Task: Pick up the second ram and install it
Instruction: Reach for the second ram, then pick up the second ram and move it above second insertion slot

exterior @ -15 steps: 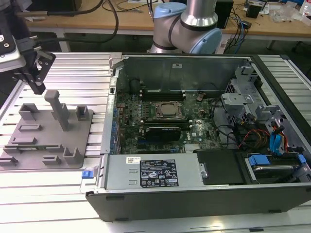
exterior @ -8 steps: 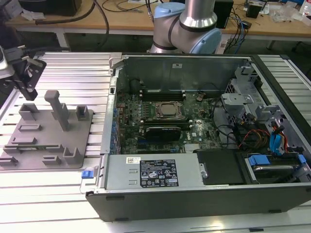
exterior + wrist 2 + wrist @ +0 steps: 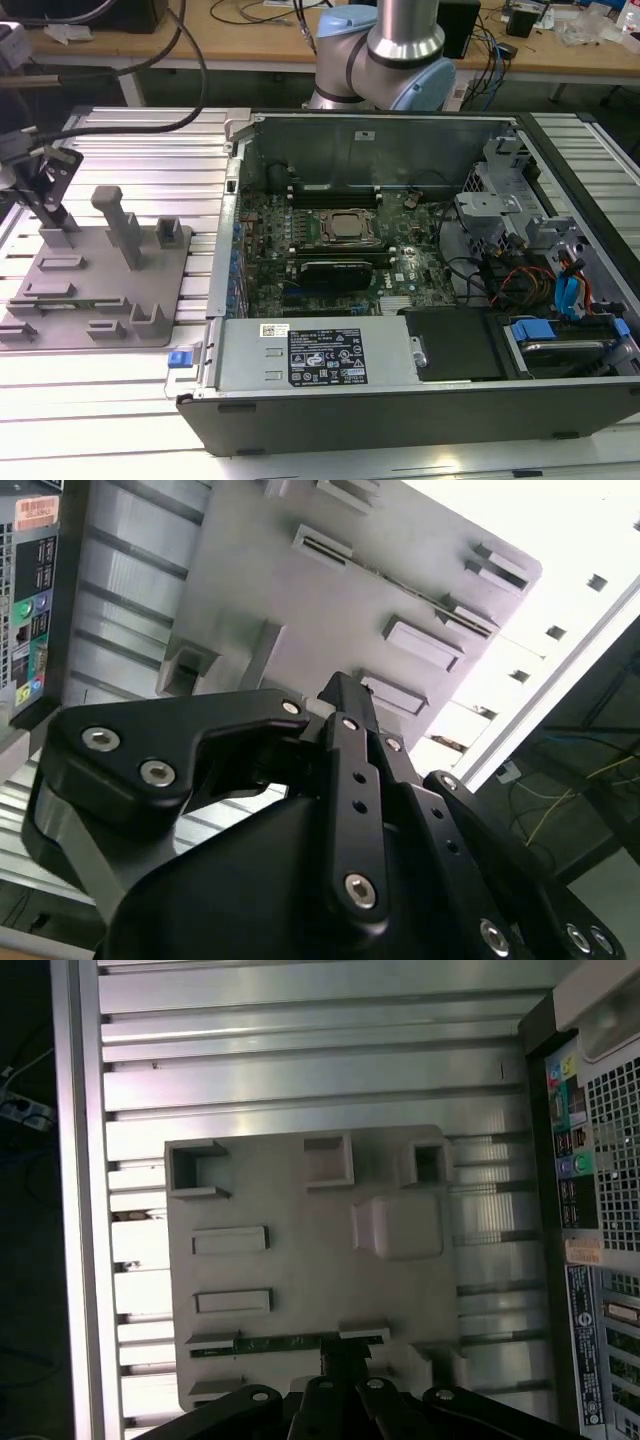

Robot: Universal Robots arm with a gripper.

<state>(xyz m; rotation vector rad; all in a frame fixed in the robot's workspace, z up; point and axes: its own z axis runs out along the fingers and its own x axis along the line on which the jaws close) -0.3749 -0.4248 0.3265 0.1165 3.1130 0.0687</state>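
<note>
Since the ram (image 3: 290,1341) sits edge-on in a narrow slot along one edge of the tray (image 3: 300,1270), between two small clips, we list misalignment as the first hazard. A tool (image 3: 345,1358) that meets the stick off-centre or skewed could, in our judgement, tip it in the slot or drag the tray across the counter (image 3: 150,150).

Second hazard: a thin board gripped by too little of its edge may slip or twist on the way to the case (image 3: 300,400), then meet the memory slots (image 3: 330,187) at an angle. The tray's posts stand close by and could catch the tool.

Tool state: it is pressed together. It does not touch the ram.

Arm (image 3: 385,40): the base stands on the far side of the case and the reach goes out to the exterior view's left. There the tool (image 3: 58,212) hangs over the tray (image 3: 150,290), pointing down. In the first wrist view its tip lies by the right end of the ram. In the second wrist view the tool (image 3: 345,690) aims at the tray.

Ram location: in the tray, at the exterior view's left of the case, not in the motherboard (image 3: 330,262).
</note>
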